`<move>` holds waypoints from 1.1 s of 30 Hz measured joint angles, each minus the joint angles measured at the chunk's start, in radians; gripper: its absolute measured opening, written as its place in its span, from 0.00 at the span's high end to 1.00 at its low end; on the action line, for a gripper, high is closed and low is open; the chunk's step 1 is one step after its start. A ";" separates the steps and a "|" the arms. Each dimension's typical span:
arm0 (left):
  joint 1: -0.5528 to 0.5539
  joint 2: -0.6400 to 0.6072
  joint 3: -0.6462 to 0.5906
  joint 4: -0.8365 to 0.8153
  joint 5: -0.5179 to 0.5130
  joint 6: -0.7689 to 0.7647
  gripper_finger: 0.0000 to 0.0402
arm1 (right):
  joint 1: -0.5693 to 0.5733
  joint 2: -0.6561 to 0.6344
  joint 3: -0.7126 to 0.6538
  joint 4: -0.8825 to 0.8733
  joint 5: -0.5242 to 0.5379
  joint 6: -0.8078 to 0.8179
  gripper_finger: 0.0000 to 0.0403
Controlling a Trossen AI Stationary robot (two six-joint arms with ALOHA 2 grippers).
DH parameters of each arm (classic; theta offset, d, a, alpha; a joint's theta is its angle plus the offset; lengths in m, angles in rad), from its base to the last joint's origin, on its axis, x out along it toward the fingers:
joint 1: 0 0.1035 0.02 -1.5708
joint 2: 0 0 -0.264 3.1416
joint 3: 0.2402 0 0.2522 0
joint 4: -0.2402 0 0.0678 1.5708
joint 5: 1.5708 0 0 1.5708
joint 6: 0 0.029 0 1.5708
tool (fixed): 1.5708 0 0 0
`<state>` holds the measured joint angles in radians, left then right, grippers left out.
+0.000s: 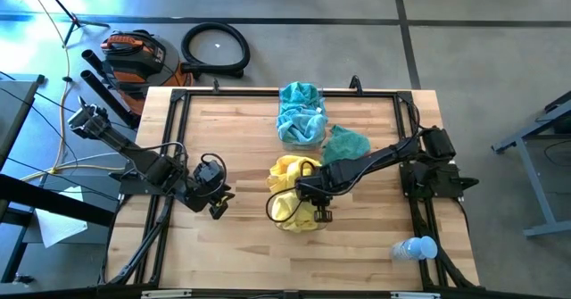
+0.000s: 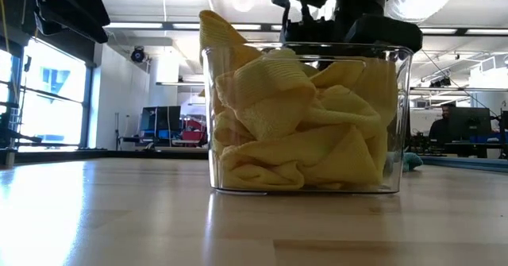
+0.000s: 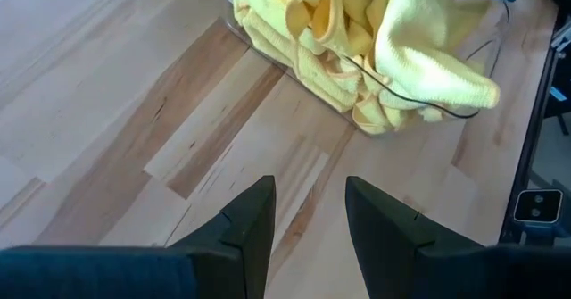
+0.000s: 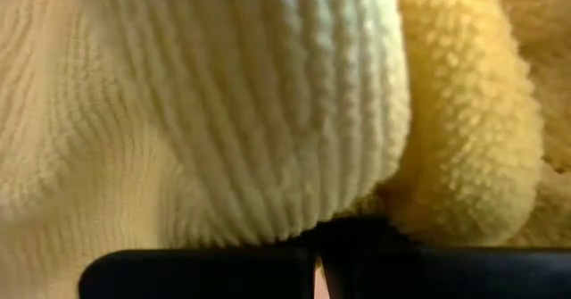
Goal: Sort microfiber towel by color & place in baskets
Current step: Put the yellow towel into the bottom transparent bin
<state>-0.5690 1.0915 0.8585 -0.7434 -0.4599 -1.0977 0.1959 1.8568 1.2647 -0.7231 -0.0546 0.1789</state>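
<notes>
R gripper [image 1: 314, 203] sits down in the basket of yellow towels [image 1: 294, 201], fingers fully closed; whether any cloth is pinched between them can't be told, since its wrist cam is filled edge to edge w/ ribbed and fuzzy yellow fabric [image 4: 268, 112] pressed against the dark fingers. From table level the clear basket [image 2: 309, 119] is packed w/ yellow towels [image 2: 294, 131], one fold poking above the rim; the gripper itself is mostly hidden behind them, only dark arm parts visible above. Just beyond the arm, overhead cam shows a loose teal towel [image 1: 346, 144] on the wood table [image 1: 241, 129], and past it the second basket holding teal towels [image 1: 301, 113]. A white bottle [image 1: 417, 247] lies near the table's corner on the R side. L gripper [image 1: 214, 201] waits well apart over bare table, fingers [image 3: 254, 223] parted, holding nothing; its cam sees the yellow basket [image 3: 357, 49] ahead, partly cut off.
</notes>
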 joint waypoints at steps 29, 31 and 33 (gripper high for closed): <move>-0.001 0.060 0.000 0.001 0.165 0.142 0.69 | 0.056 -0.019 0.477 -0.299 0.235 0.268 1.00; -0.001 0.060 0.000 0.001 0.166 0.160 0.69 | 0.054 -0.018 0.461 -0.302 0.226 0.284 1.00; -0.001 0.060 0.000 0.001 0.166 0.162 0.69 | 0.053 -0.015 0.444 -0.305 0.228 0.310 1.00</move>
<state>-0.5697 1.1515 0.8585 -0.7429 -0.2939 -0.9356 0.2485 1.8418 1.7090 -1.0284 0.1732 0.4885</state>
